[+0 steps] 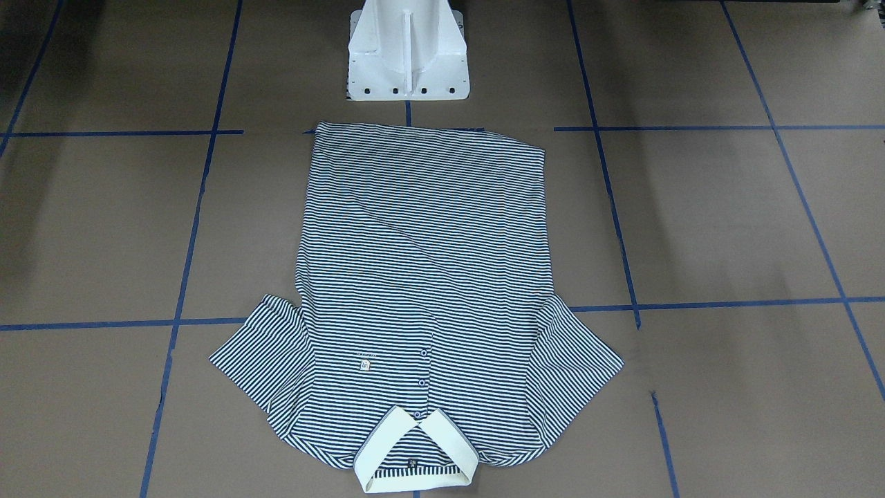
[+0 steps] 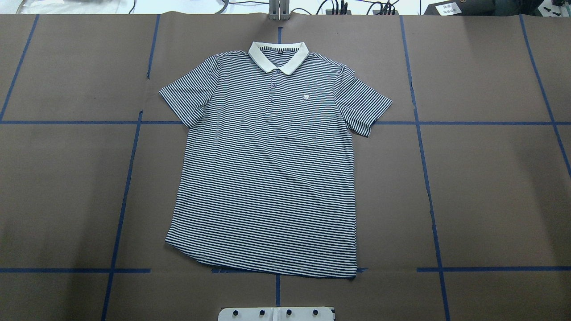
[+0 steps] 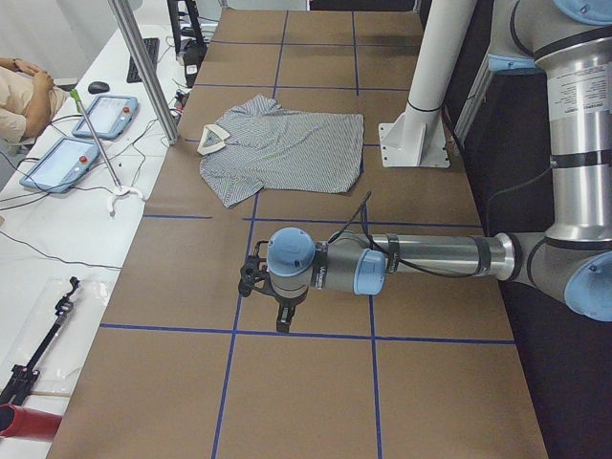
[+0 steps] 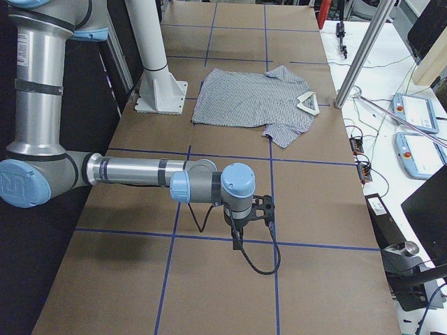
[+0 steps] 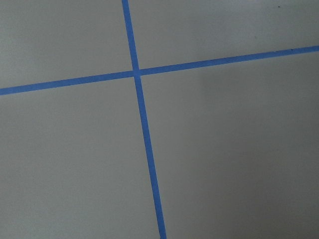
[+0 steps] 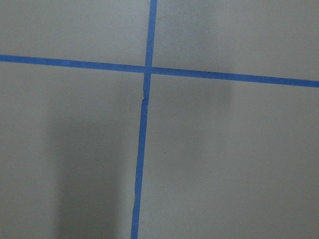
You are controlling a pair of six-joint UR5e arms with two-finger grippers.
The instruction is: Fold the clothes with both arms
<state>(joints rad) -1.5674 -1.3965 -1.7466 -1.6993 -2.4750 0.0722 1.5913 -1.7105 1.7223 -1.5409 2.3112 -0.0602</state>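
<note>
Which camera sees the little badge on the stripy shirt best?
The overhead exterior view: the badge sits upright and clear on the shirt. Front-facing shows it upside down; side views, too small; wrist cameras see only taped table.

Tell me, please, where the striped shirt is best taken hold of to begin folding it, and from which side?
Probably at the sleeves: the left-side sleeve from the robot's left, the right-side sleeve from its right. The shirt lies flat, face up, so only edges offer a pinch, and both sleeves splay outward.
</note>
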